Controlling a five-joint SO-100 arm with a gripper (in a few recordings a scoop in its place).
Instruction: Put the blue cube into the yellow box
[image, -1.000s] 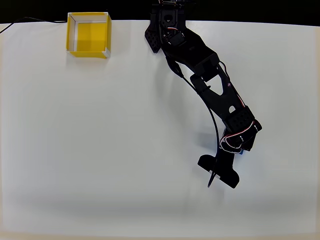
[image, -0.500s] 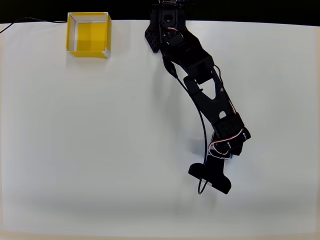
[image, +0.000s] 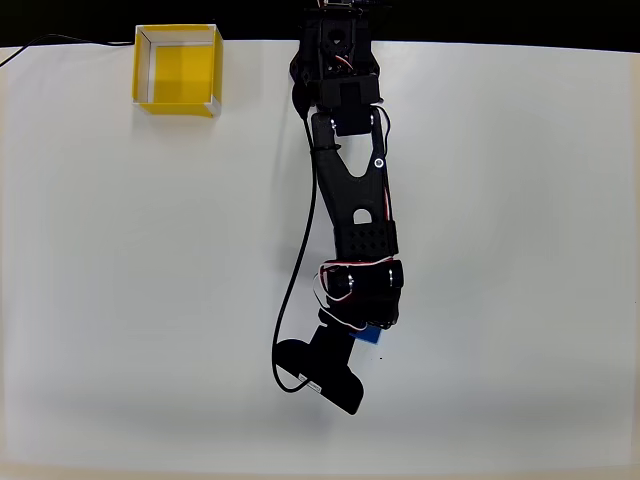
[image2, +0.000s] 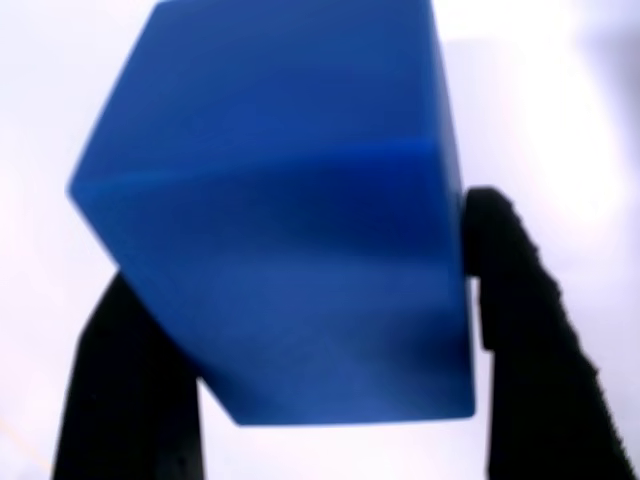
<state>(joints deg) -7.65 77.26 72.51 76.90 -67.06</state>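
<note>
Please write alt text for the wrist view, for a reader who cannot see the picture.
A large bright blue cube is gripped between the two black fingers of the robot gripper, one finger on each side of it. The cube sits slightly tilted, and the background behind it is plain, bright white.

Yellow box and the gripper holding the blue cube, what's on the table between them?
Nothing: in the overhead view, bare white table runs from the yellow box to the gripper shut on the blue cube.
</note>
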